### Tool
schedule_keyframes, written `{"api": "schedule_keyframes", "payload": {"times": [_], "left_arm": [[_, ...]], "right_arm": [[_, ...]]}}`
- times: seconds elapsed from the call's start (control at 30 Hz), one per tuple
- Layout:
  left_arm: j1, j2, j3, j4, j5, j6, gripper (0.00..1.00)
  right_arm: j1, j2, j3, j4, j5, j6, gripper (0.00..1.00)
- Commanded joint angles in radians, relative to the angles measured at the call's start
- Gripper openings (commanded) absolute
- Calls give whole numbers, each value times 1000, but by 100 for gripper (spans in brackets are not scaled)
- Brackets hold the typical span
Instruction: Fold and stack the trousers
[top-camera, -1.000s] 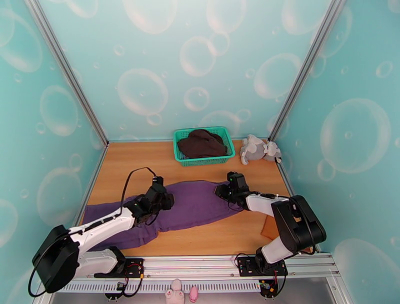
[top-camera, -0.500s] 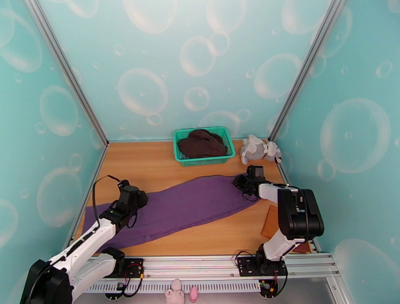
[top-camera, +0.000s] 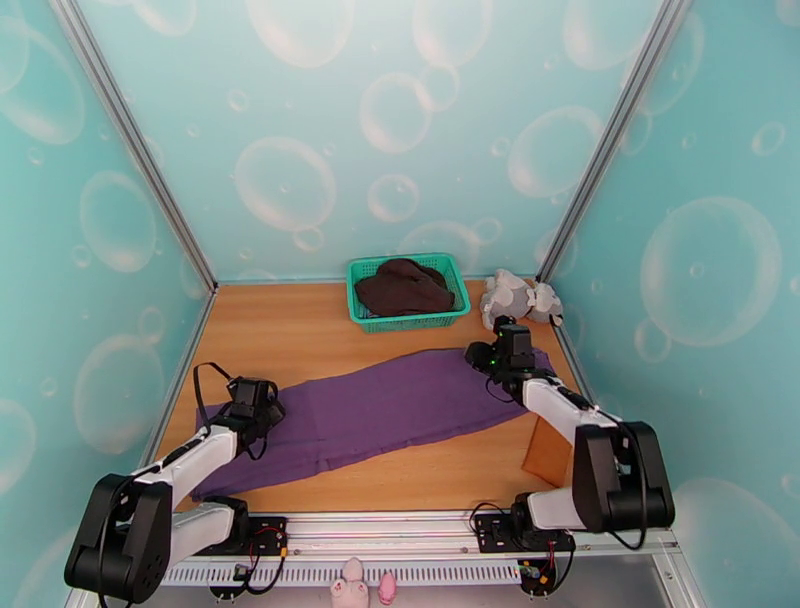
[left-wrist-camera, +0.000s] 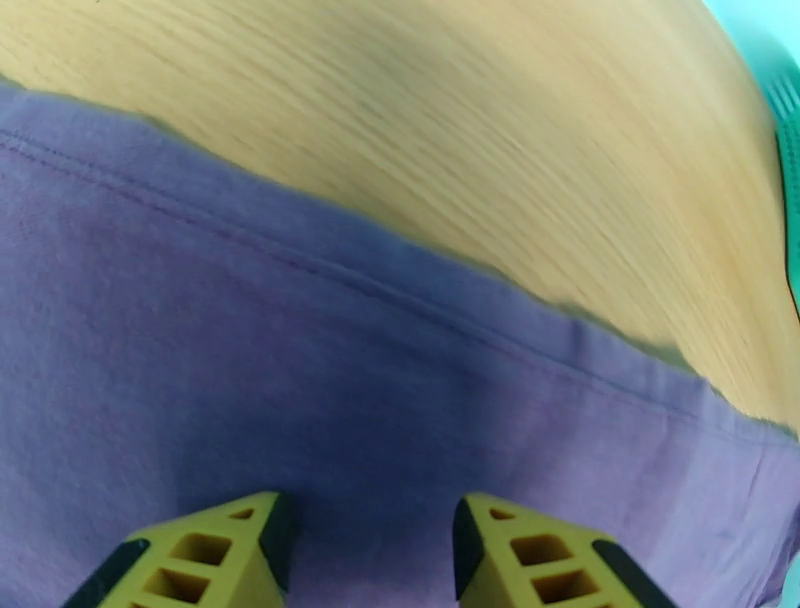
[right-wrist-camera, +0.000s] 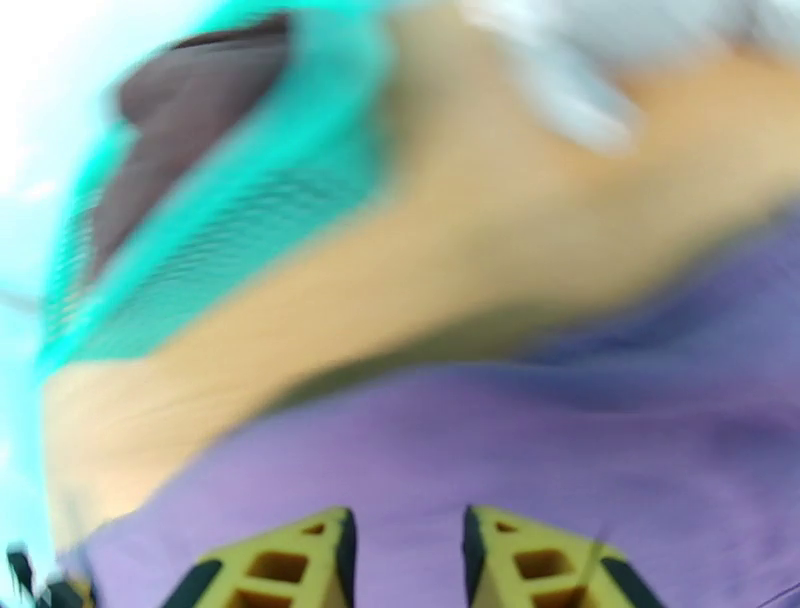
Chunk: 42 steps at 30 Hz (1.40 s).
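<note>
Both arms have swept outward: left gripper (top-camera: 256, 398) now at left end of trousers (top-camera: 390, 405), right gripper (top-camera: 503, 353) at far-right end. Trousers smoothed flat, diagonal across table (top-camera: 300, 330). Both finger pairs spread, pinching nothing. Likely ready for first fold.

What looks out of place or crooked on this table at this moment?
The purple trousers lie slantwise across the table, from the near left to the far right, and their near-left end looks rumpled. A grey plush toy lies on the wood beside the green basket, not in it. Nothing looks spilled or damaged.
</note>
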Motion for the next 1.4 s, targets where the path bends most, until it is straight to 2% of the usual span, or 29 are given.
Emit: {"api": "schedule_keyframes", "payload": {"times": [0.0,0.1,0.23,0.33,0.43,0.5,0.57,0.67,0.73,0.83,0.93,1.07,1.23,1.37], "left_arm": [[56,69,-16,81,116,-41,49],[82,144,24,95,93,-37,49],[122,268,140,96,57,2,49],[137,353,238,78,-3,41,49],[154,375,310,79,-34,108,49],[150,331,336,40,-41,139,48],[124,210,317,3,-67,153,48],[81,14,241,-43,-119,118,48],[81,-73,193,-86,-70,79,48],[61,-156,112,-133,93,-9,47],[-10,-248,27,-153,186,-105,45],[-74,-373,-82,-145,287,-194,39],[-76,-376,-103,-180,266,-165,40],[-66,-370,-101,-174,238,-158,40]], "right_arm": [[92,-84,-4,22,38,-25,38],[158,-106,-55,86,-11,13,38],[229,-64,-68,101,-52,30,37],[287,-68,-95,153,-42,26,37],[404,-99,-114,182,44,-49,37],[490,-116,-113,185,104,-122,37],[593,-123,-132,241,156,-218,39],[725,-90,-164,363,241,-335,50],[766,-10,-139,405,216,-383,51],[822,162,-17,352,189,-450,46],[890,313,92,295,228,-509,42],[929,437,157,288,226,-543,42],[962,552,268,178,239,-571,42],[971,594,299,163,242,-566,41]]}}
